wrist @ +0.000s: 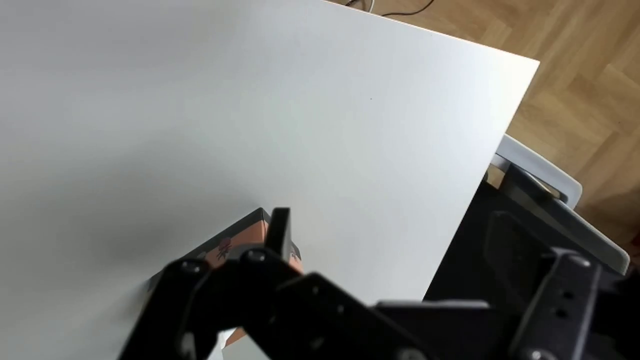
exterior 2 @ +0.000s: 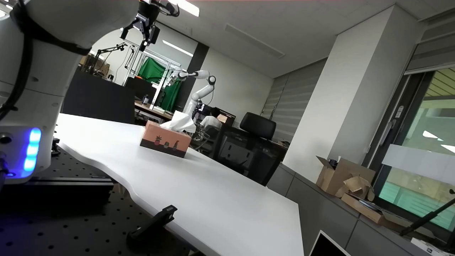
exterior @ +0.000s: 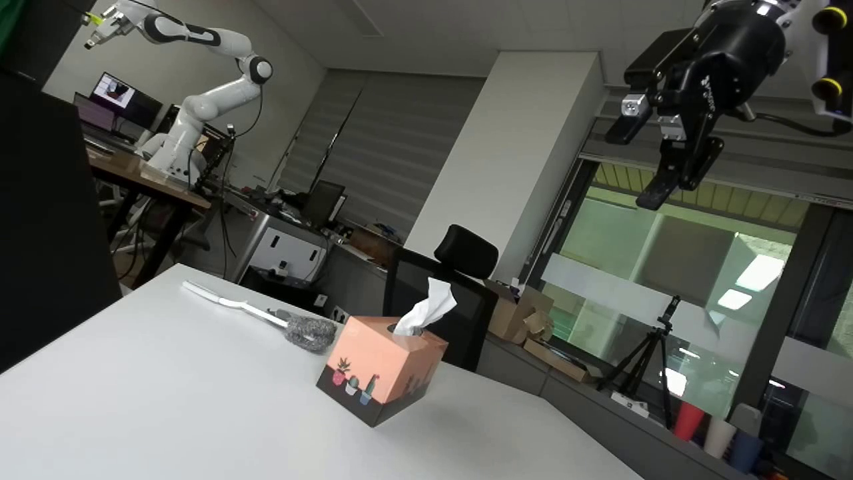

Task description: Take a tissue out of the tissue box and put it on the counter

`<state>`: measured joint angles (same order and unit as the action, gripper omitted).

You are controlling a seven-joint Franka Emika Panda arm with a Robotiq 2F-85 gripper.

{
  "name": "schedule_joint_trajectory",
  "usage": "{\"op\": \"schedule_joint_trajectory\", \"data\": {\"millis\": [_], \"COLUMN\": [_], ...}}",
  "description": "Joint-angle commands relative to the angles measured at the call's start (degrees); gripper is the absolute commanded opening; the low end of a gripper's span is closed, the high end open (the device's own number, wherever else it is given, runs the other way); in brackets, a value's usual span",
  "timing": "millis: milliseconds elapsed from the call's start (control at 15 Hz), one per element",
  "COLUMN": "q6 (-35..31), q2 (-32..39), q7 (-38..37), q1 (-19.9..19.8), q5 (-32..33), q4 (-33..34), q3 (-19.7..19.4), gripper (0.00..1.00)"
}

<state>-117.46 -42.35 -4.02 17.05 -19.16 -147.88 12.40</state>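
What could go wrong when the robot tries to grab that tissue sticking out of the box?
The white tissue looks thin and floppy, so it might slip away or tear.

Nothing is seen holding the cactus-patterned tissue box down, so it could slide or lift along with the pull.

The open gripper hangs well above the box, so if it came down too far, it might knock or squash the top.
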Motion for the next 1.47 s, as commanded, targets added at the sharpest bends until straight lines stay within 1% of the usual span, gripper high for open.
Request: {"op": "schedule_joint_trajectory", "data": {"millis": [0,133,267,333,467,600,1133,1400], "q6": [-3.3,-3.9,-6.1,-4.7,-6.4,-6.7,-6.7,-11.4], "q2": [3.3,4.1,6.4,2.6,5.2,6.4,6.4,10.7], "q7": [1.5,1.9,2.3,1.1,2.4,2.6,2.6,2.9], "q1": [-2.4,-2.9,-4.0,-2.5,-3.7,-3.8,-3.7,-5.8], "q5": [2.0,2.4,3.6,2.7,3.0,3.0,3.0,3.6], "q4": [1.3,1.5,2.1,0.2,0.4,0.8,1.1,2.6], "q3": [-1.0,-1.2,-2.1,-1.2,-2.2,-2.3,-2.3,-3.5], "gripper": [1.0,1.0,1.0,1.0,1.0,1.0,1.0,1.0]}}
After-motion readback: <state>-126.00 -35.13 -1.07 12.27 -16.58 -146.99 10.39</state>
